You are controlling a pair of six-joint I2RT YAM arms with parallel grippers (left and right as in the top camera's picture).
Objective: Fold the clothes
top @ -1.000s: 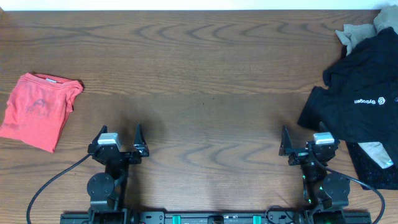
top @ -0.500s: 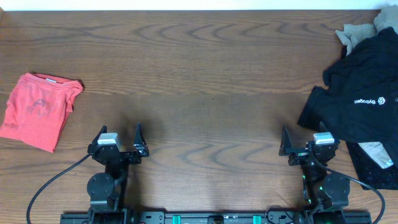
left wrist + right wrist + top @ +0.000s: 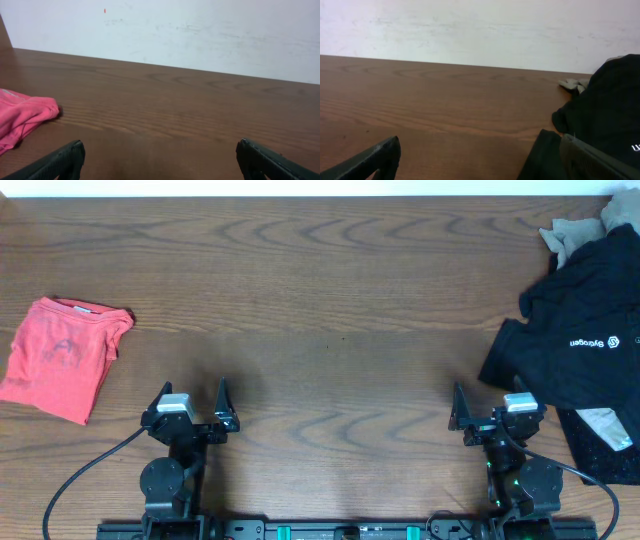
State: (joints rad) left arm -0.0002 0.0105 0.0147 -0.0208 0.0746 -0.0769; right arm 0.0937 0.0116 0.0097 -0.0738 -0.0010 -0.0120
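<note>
Plainly, both jaws gape wide, empty.

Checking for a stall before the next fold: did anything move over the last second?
Nothing visibly changed. Both arms remain parked at the near edge, with the left gripper and right gripper open and empty. The folded red T-shirt is still at the left. The black T-shirt is still heaped at the right, with the beige cloth at the far corner.
</note>
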